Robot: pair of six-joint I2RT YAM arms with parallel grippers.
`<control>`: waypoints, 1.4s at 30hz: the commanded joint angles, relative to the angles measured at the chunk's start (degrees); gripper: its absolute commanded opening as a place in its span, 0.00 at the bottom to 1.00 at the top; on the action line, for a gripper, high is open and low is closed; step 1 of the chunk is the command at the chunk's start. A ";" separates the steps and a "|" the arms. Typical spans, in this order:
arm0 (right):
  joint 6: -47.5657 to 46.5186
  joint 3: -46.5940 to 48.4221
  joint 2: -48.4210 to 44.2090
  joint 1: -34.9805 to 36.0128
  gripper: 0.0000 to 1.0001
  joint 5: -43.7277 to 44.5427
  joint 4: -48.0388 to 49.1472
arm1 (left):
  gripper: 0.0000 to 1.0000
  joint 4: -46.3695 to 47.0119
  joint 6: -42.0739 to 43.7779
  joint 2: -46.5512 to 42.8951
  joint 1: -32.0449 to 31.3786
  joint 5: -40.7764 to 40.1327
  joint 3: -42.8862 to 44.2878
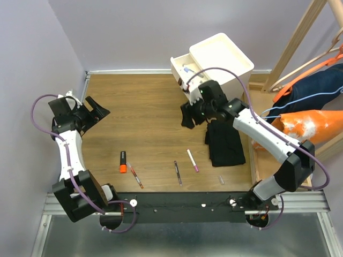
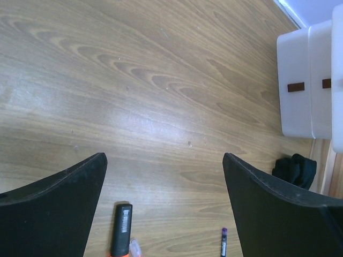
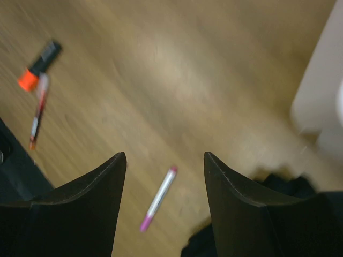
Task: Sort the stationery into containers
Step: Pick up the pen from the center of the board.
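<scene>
On the near part of the counter [image 1: 144, 107], five pieces of stationery lay in a loose row, none of them in a drawer. From the left these were:

- an orange highlighter [image 1: 123, 162] with a black body
- a thin red pen [image 1: 135, 175], just beside the highlighter
- a dark pen [image 1: 177, 173]
- a white marker [image 1: 192, 160] with a pink-purple end
- a tiny clear piece [image 1: 221, 179], too small to identify

Just beyond that last piece lay a folded black cloth [image 1: 226, 143].

The left gripper [image 1: 95, 113] hung over the left side of the counter, its fingers wide apart and holding nothing. The right gripper [image 1: 194, 118] hung above the counter between the cloth's far edge and the cabinet. Its fingers were apart and empty, and its wrist view was blurred.

At the far edge stood a white cabinet [image 1: 228, 59] with one drawer [image 1: 179, 63] pulled out toward the left. A small blue-and-white item [image 1: 187, 70] lay inside, its kind unclear. A wooden rack [image 1: 297, 45] stood at the far right.
</scene>
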 commanded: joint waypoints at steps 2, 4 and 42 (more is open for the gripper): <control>14.45 -15.59 -2.02 -0.25 0.67 -2.97 -5.27 | 0.98 -2.08 -0.99 -3.51 0.35 1.57 -2.72; 15.87 -17.99 -1.59 -0.33 0.67 -2.26 -5.53 | 0.98 -2.43 -1.25 -5.17 0.43 2.27 -3.69; 14.73 -18.80 21.09 11.35 0.01 16.46 -2.71 | 0.99 1.52 -3.01 -15.20 0.35 1.75 -11.78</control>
